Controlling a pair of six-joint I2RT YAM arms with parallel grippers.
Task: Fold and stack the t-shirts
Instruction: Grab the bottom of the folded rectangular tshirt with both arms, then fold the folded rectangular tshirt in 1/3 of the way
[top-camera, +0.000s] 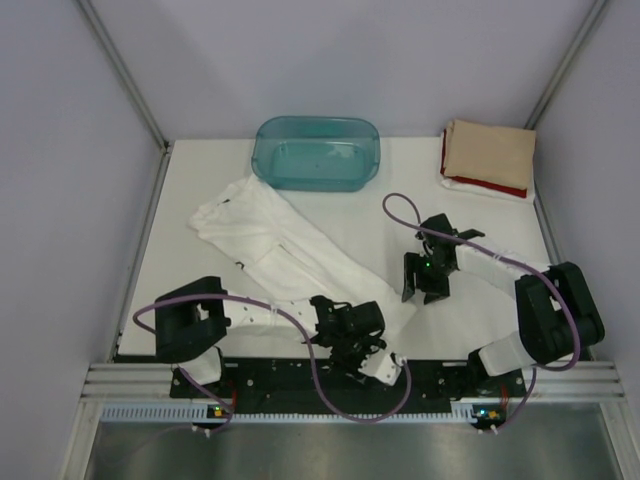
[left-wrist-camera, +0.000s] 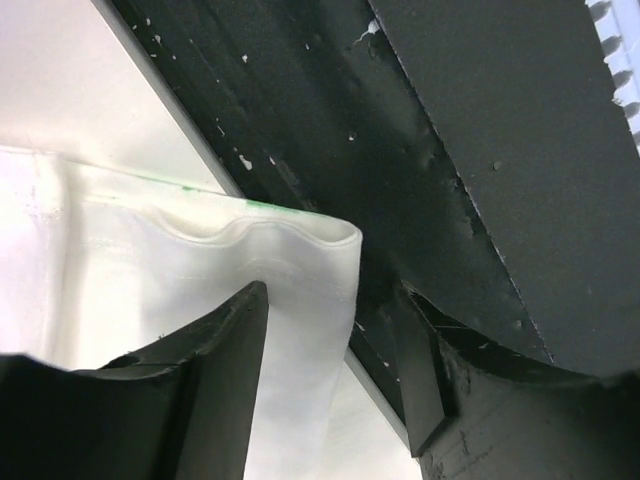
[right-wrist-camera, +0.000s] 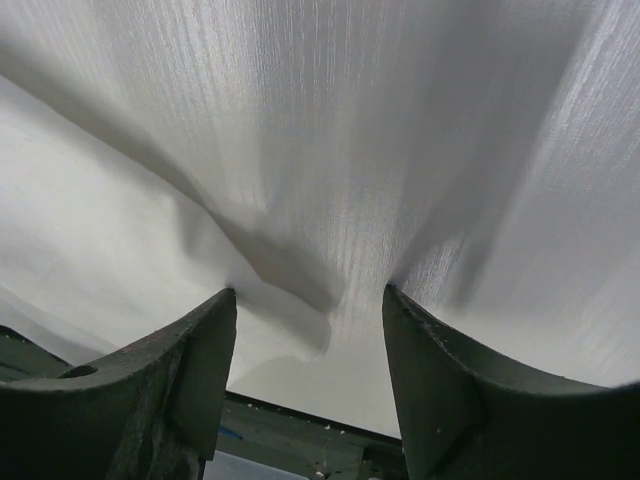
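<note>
A white t-shirt (top-camera: 290, 250) lies crumpled in a diagonal band from the far left to the near middle of the table; no print shows. My left gripper (top-camera: 352, 338) is at its near end by the table's front edge. In the left wrist view the left gripper (left-wrist-camera: 330, 345) is open, and the shirt's hem corner (left-wrist-camera: 300, 260) lies between its fingers. My right gripper (top-camera: 422, 285) is at the shirt's right edge. In the right wrist view the right gripper (right-wrist-camera: 310, 300) is open, with its tips on white cloth (right-wrist-camera: 330, 150) and a crease between them. A folded tan t-shirt (top-camera: 488, 150) lies on a folded red one (top-camera: 487, 186) at the far right.
A translucent teal tub (top-camera: 315, 152) stands at the far middle, just behind the white shirt. The dark front rail (left-wrist-camera: 400, 130) runs right beside the left gripper. Side walls close in the table left and right.
</note>
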